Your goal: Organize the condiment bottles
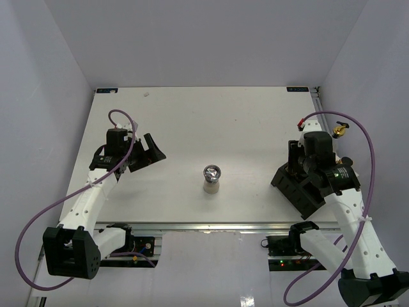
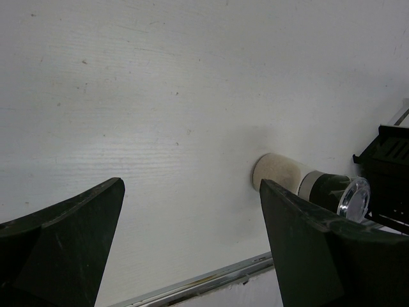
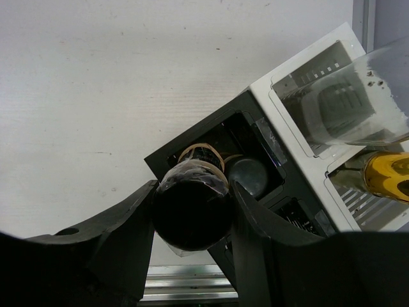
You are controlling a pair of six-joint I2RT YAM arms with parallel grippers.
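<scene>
Gripper on right arm (image 3: 195,192) pinches one dark black-capped jar (image 3: 192,220) above one black rack (image 3: 204,128); one clear glass bottle (image 3: 345,109) near the rack. Left gripper (image 2: 192,185) spread wide, holding nothing. One chrome-topped shaker (image 1: 212,174) upright at desk (image 1: 192,115) centre.

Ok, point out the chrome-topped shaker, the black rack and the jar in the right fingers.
chrome-topped shaker (image 1: 212,171), top view, its chrome top.
black rack (image 1: 295,192), top view, its left wall.
dark jar (image 3: 192,214), right wrist view, its dark end.
</scene>
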